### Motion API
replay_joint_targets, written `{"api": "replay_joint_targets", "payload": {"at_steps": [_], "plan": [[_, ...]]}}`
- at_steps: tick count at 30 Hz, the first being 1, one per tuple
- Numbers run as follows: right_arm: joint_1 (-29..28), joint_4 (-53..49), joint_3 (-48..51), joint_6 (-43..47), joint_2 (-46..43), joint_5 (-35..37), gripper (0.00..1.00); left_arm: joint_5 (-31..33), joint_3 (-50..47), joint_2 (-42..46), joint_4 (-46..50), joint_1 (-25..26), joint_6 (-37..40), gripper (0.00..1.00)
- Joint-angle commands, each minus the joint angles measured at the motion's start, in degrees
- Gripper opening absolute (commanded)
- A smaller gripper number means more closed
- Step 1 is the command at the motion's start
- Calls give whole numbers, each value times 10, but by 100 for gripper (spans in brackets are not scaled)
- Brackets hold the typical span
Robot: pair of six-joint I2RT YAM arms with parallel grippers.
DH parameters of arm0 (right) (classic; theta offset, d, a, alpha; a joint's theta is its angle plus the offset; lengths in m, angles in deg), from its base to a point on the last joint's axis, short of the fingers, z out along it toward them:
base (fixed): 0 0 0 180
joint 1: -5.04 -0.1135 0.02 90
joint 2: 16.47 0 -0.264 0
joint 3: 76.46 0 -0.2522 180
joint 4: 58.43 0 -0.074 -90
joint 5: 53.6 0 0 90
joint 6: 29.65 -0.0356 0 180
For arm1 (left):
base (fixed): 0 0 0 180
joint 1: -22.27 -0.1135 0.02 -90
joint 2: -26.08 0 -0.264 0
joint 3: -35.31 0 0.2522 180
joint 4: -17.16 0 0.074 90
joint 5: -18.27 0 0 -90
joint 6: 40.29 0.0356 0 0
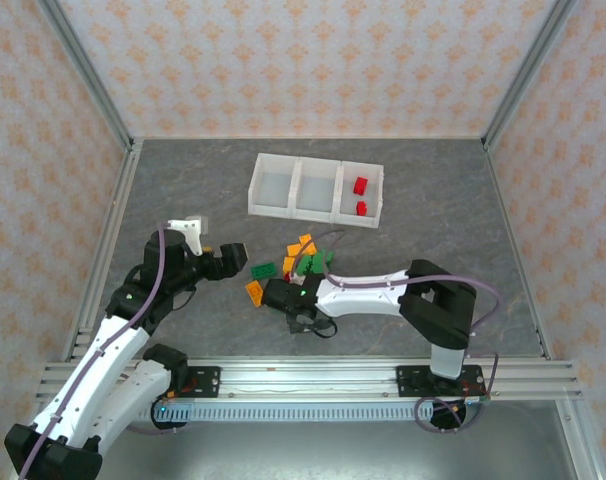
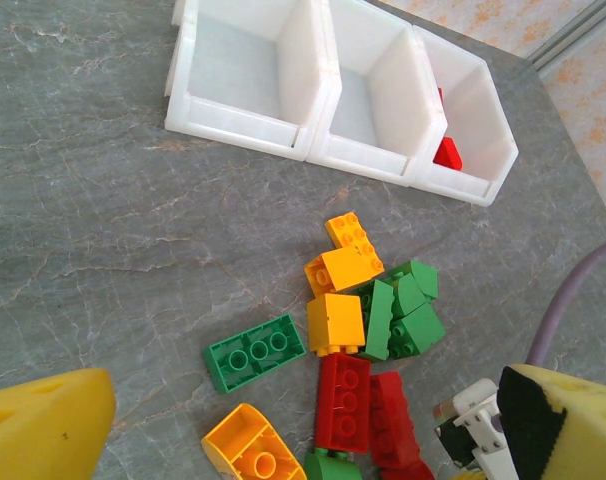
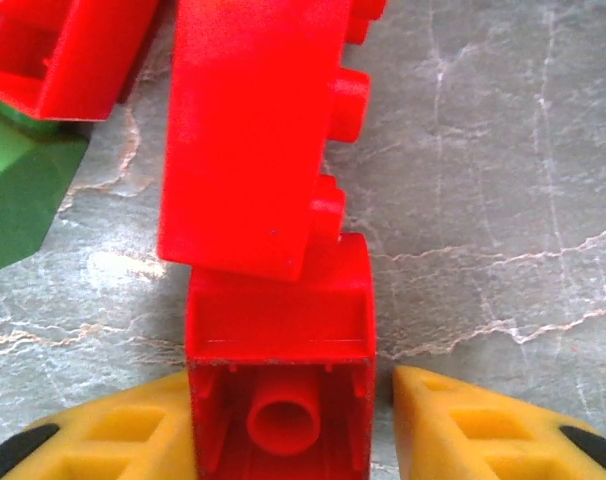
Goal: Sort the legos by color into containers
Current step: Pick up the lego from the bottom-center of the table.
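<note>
Bench [image 1: 183,180]: grey, marbled; it carries the tray, the loose legos and both grippers.
Tray [image 1: 315,190]: white, three compartments in a row, toward the far side of the bench.
Sorted legos: two red ones [image 1: 360,185] lie in the right compartment, one behind the other. The left wrist view shows part of one [image 2: 446,152] past the compartment wall.
Pile [image 1: 301,258]: red, green and orange legos bunched together on the bench, on the near side of the tray and only a short way from it.
Pile, left wrist view: three orange bricks [image 2: 343,270] touch in a line, with green bricks [image 2: 403,310] against their right side. Two red bricks [image 2: 343,400] lie side by side nearer the camera. A flat green brick [image 2: 255,352] and an orange one [image 2: 253,450] lie a little to the left.
Left gripper [image 1: 233,258]: spread wide and holding nothing, just left of the pile. Its yellow fingers [image 2: 43,430] sit at the lower corners of the left wrist view.
Right gripper [image 1: 280,293]: at the near edge of the pile, down at the bench.
Red brick [image 3: 278,390]: on its side between the right gripper's fingers [image 3: 113,440], hollow underside toward the camera. The left finger is against it, and a sliver of bench shows by the right finger. Whether the grip is firm cannot be told.
Neighbours: a second red brick [image 3: 263,130] lies tilted over the far end of that brick. A green one [image 3: 23,190] sits to its left.
</note>
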Motion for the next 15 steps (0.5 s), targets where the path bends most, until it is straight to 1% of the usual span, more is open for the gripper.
{"api": "replay_joint_targets", "payload": {"at_steps": [1,4,7,10,12,15], "plan": [[5,3,-14,15,17,31,40,9,5,7,-4,3,-5,99],[5,-22,-35,24,1,37,33,9,4,7,-5,3,-5,99],[5,-48,-61,37,-27,58,32,7,3,6,-9,3,-4,99],[12,-52,-73,57,-66,85,31,6,2,5,-12,3,-3,99],[32,-46,-69,69,-96,89,30,5,1,2,-13,3,-2,99],[83,-47,-64,90,-142,108,29,2,2,-1,-12,3,0,99]]}}
